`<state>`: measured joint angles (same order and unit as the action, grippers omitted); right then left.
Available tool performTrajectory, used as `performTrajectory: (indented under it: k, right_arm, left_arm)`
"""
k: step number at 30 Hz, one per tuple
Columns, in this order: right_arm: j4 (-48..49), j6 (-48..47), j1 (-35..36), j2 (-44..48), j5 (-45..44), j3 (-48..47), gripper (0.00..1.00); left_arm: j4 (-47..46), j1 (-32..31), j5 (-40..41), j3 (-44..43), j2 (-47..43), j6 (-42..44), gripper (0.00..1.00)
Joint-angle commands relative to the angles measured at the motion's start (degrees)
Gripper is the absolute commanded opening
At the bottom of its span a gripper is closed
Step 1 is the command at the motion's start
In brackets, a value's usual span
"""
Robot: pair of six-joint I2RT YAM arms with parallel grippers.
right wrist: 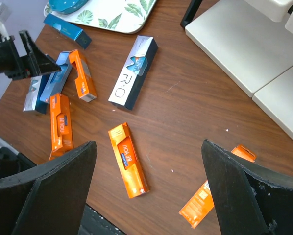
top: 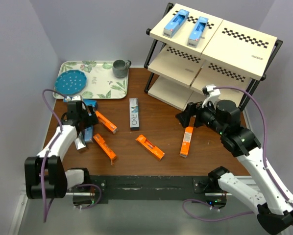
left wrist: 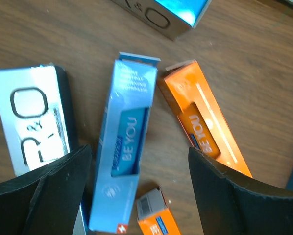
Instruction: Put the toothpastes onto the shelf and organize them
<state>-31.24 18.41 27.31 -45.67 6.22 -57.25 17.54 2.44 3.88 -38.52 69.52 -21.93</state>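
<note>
The shelf [top: 212,54] stands at the back right, with two light blue toothpastes [top: 174,23] [top: 197,31] on its top board. A grey-and-teal toothpaste [top: 134,113] lies mid-table. Orange toothpastes lie loose on the table [top: 150,147] [top: 186,141] [top: 105,147] [top: 106,122]. My left gripper [top: 83,120] is open and empty, low over a cluster at the left; a light blue toothpaste [left wrist: 122,152] lies on the table between its fingers, with an orange one [left wrist: 205,120] beside it. My right gripper [right wrist: 149,147] is open and empty above an orange toothpaste [right wrist: 128,160].
A leaf-patterned tray [top: 100,85] at the back left holds a blue plate [top: 70,82] and a grey mug [top: 120,68]. A grey toothpaste [left wrist: 36,117] lies by my left finger. The shelf's lowest board [right wrist: 244,44] is close to my right gripper.
</note>
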Motion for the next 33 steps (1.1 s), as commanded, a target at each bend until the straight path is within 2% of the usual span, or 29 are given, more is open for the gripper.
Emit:
performTrajectory:
  k: [1,3,7,10,18,19,21,27,29,33]
  right_arm:
    - [0.39,-0.31,-0.15,0.84,2.57,0.92,0.92]
    - [0.66,-0.4,-0.15,0.85,3.27,1.18,0.92]
    - [1.01,-1.1,-0.15,0.58,4.41,1.44,0.92]
    - [0.92,-1.71,-0.15,0.41,4.5,1.71,0.92]
    - [3.38,-2.24,-0.15,0.05,7.93,3.37,0.92]
    - [3.56,-2.5,-0.07,0.32,8.11,3.99,0.92]
    - [4.17,-2.86,-0.07,0.49,8.98,4.52,0.92]
    - [6.28,-3.65,-0.06,1.81,10.39,7.24,0.92]
    - [6.9,-3.47,-0.06,1.73,10.65,7.94,0.92]
    - [8.3,-3.3,0.11,2.34,11.27,9.09,0.92]
  left_arm:
    - [-2.51,2.57,-3.62,-5.06,5.44,5.32,0.84]
    - [-1.72,3.1,-3.62,-7.17,9.13,6.55,0.84]
    - [-1.46,4.86,-5.89,-9.99,15.54,7.34,0.76]
    - [-1.11,4.86,-7.92,-12.1,18.71,7.61,0.74]
    - [-1.46,4.77,-6.78,-14.12,23.73,8.92,0.66]
    - [-1.46,4.86,-6.17,-14.21,24.43,9.01,0.62]
    - [-1.46,4.86,-5.81,-14.48,24.96,9.01,0.6]
    - [-2.07,4.77,-4.41,-14.39,25.58,7.43,0.4]
    - [-1.64,4.86,-4.58,-14.47,25.49,6.73,0.37]
    - [3.1,4.86,-3.88,-16.14,23.39,5.41,0.23]
